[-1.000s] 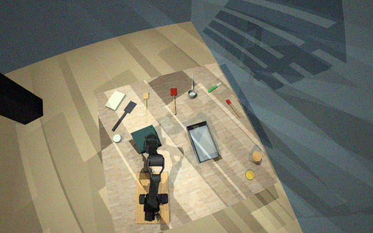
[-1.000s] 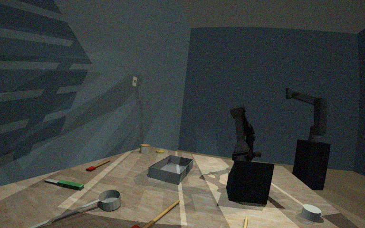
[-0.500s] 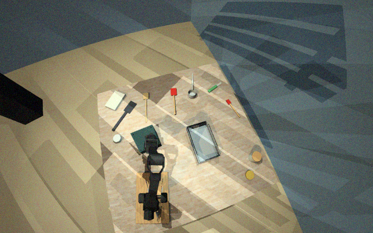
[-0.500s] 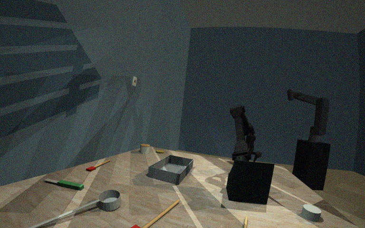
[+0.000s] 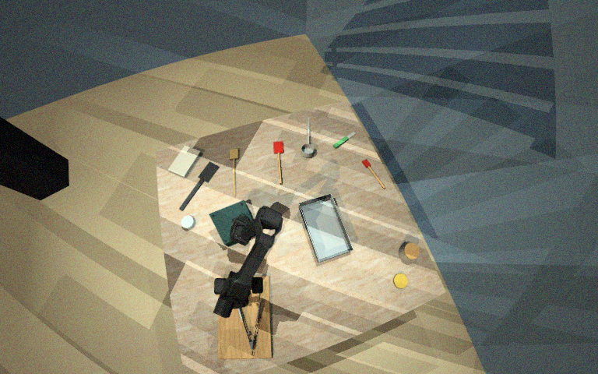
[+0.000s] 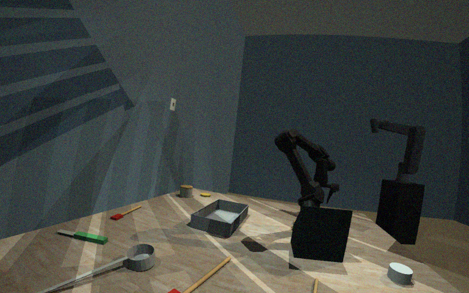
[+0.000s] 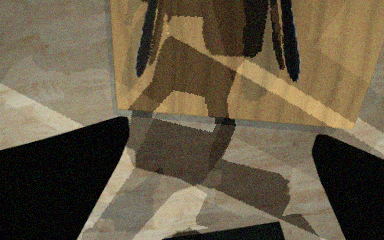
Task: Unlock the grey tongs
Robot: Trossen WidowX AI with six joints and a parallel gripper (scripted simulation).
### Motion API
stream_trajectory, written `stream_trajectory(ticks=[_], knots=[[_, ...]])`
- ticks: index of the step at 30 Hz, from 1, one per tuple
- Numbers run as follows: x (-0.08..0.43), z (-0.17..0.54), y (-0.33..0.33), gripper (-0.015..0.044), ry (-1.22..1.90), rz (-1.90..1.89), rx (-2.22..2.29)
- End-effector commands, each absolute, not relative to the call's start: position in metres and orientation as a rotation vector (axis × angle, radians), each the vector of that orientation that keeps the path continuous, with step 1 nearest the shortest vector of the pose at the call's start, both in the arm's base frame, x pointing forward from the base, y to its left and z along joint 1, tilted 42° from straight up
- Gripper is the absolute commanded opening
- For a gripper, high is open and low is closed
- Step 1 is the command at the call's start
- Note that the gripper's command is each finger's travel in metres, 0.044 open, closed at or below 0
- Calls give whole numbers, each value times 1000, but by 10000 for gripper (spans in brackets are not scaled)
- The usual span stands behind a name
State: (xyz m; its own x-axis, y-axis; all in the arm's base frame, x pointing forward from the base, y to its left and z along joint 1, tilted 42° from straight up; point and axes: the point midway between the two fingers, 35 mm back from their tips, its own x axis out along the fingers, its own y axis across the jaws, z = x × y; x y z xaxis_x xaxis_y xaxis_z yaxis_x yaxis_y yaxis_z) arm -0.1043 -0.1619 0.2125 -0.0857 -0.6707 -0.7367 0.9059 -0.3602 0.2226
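Observation:
The grey tongs (image 5: 252,344) (image 7: 291,52) lie spread in a V on the wooden board (image 5: 225,346) (image 7: 340,107). Their hinge end is near the board's front edge in the top view, and their tips point toward the arm's base. My gripper (image 5: 238,285) (image 7: 220,134) is open and empty. In the wrist view its fingertips are beyond the board's edge, clear of both tong arms. The gripper covers part of the board and the tongs' tip ends in the top view. The roasting tin (image 5: 335,255) (image 6: 207,224) stands right of the arm with nothing across it.
My arm's base block (image 5: 223,220) (image 6: 321,234) stands behind the board. A white round tub (image 5: 188,221) (image 6: 400,273) is left of it. A black spatula (image 5: 198,187), a red spatula (image 5: 278,147) and a metal pan (image 5: 307,150) (image 6: 140,257) lie farther back. A tin can (image 5: 411,251) stands far right.

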Motion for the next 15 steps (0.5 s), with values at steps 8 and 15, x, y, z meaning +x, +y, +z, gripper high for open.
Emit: stream_trajectory(ticks=[8, 15], knots=[[-97, 220, -141, 440, 352, -1706, 951], [-96, 245, -124, 440, 346, -1710, 949]])
